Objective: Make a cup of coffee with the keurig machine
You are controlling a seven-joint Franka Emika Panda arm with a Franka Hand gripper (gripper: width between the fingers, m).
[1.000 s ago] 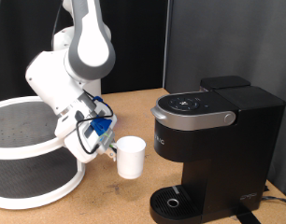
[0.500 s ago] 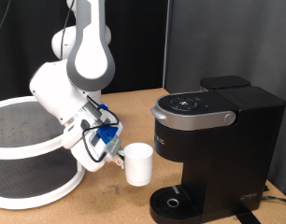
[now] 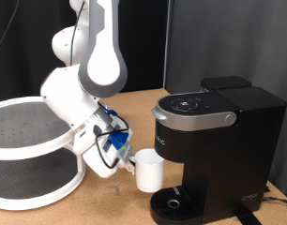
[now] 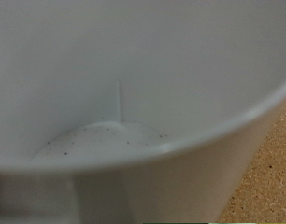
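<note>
A brown cork-like table fills the lower frame. On it stand the keurig machine at right and a white 2-tier round rack at left.

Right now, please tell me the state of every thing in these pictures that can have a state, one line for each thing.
cup: upright, carried by the gripper, beside the machine, not yet on the drip tray; inside looks empty in the wrist view.
gripper: at the cup's side; fingers not visible clearly.
keurig machine: lid closed.
drip tray: nothing stands on it.
two-tier round rack: no items visible on it.
</note>
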